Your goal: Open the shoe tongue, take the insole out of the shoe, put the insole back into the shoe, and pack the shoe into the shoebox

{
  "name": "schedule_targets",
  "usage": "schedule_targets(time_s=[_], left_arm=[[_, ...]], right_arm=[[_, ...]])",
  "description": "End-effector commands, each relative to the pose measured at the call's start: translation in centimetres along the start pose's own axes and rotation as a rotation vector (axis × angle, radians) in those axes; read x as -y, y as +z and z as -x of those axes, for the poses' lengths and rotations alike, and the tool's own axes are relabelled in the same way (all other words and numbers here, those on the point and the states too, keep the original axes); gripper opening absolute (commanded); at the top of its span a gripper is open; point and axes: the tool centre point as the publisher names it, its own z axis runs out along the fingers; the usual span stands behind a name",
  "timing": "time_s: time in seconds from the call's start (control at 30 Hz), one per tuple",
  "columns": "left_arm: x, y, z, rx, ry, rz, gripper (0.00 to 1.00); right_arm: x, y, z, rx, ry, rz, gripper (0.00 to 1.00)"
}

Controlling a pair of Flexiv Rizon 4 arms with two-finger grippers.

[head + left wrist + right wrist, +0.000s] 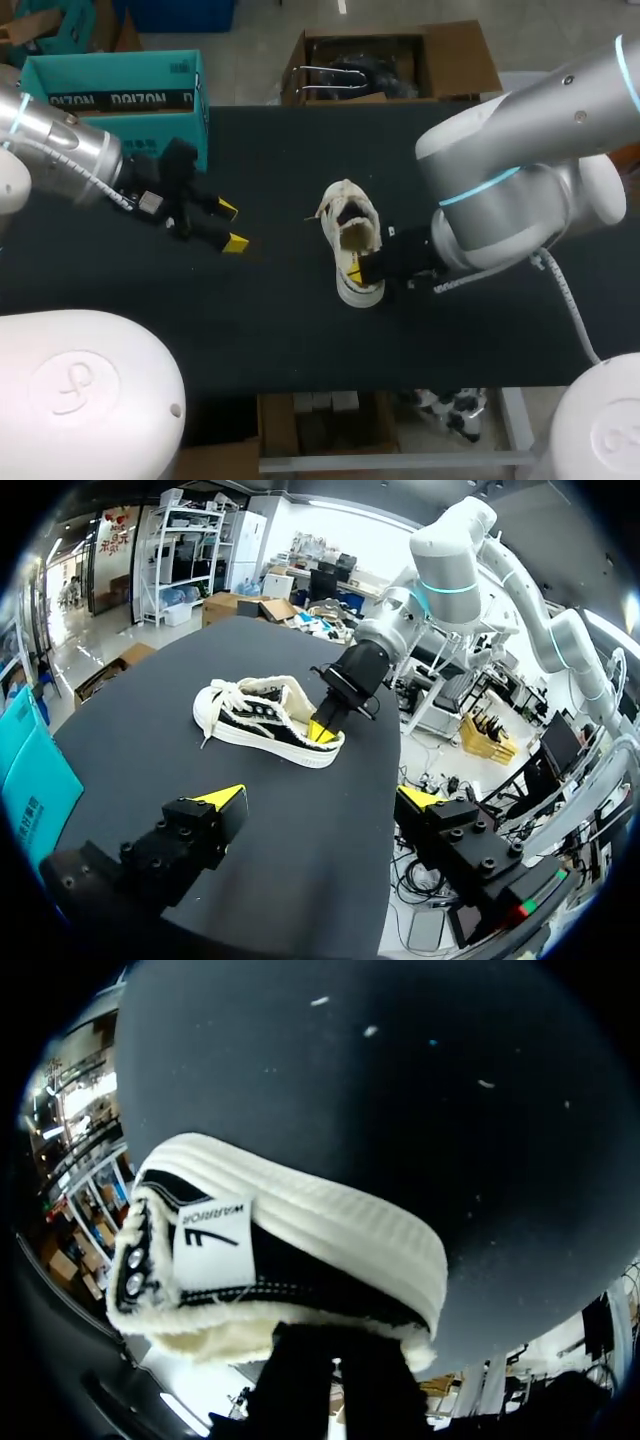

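Observation:
A white and black shoe [352, 238] with a fleecy lining stands on its sole mid-table, its toe pointing away from me. A tan insole [356, 236] shows inside the opening. My right gripper [357, 272] is at the heel, its fingers together and dipping into the collar. In the right wrist view the right gripper [335, 1345] is shut just under the fleecy rim of the shoe [300, 1250], and whatever it pinches is hidden. My left gripper [231, 226] hangs open and empty to the shoe's left. From the left wrist, the left gripper [325, 800] faces the shoe [260, 715].
A teal shoebox [110, 80] stands open at the table's back left corner, behind my left arm. The black table [300, 330] runs bare from the shoe to its front edge.

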Motion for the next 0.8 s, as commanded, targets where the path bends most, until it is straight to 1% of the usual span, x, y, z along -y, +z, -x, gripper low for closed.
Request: schedule_targets(time_s=[0.03,0.17,0.27,0.3,0.37,0.4,0.47,0.5,0.53,0.57,0.6,0.8], left_arm=[[-0.1,-0.3,-0.4,0.016,-0.012,0.006,1.00],[-0.2,0.0,-0.8,0.015,-0.043,0.038,1.00],[-0.3,0.4,-1.0,0.013,-0.081,0.084,1.00],[-0.4,0.5,-1.0,0.016,-0.102,0.098,1.00],[-0.6,0.9,-0.9,0.024,-0.140,0.120,1.00],[-0.6,1.0,-0.8,0.023,-0.167,0.120,1.00],[-0.9,1.2,-0.5,0.054,-0.218,0.125,1.00],[-1.1,1.4,-0.2,0.125,-0.230,0.172,1.00],[-1.1,1.5,0.0,0.164,-0.217,0.202,1.00],[-1.1,1.5,0.0,0.164,-0.217,0.202,1.00],[-1.1,1.5,0.0,0.164,-0.217,0.202,1.00],[-1.1,1.5,0.0,0.164,-0.217,0.202,1.00]], right_arm=[[0.2,0.1,0.3,0.050,0.005,0.034,0.00],[1.3,-2.3,0.0,0.019,-0.026,0.052,0.00],[2.0,-4.2,-0.3,0.000,-0.061,0.058,0.00],[2.2,-4.9,-0.4,-0.007,-0.076,0.046,0.00],[2.4,-6.0,-0.7,-0.014,-0.089,0.051,0.00],[2.4,-6.4,-0.8,-0.015,-0.102,0.046,0.00],[2.6,-7.2,-1.1,-0.001,-0.126,0.044,0.00],[2.5,-7.8,-1.4,0.023,-0.128,0.044,0.00],[2.5,-8.2,-1.5,0.035,-0.125,0.048,0.15],[2.6,-8.8,-1.7,0.032,-0.122,0.048,0.73],[2.6,-8.8,-1.7,0.032,-0.122,0.048,1.00],[2.6,-8.8,-1.7,0.032,-0.122,0.048,1.00]])
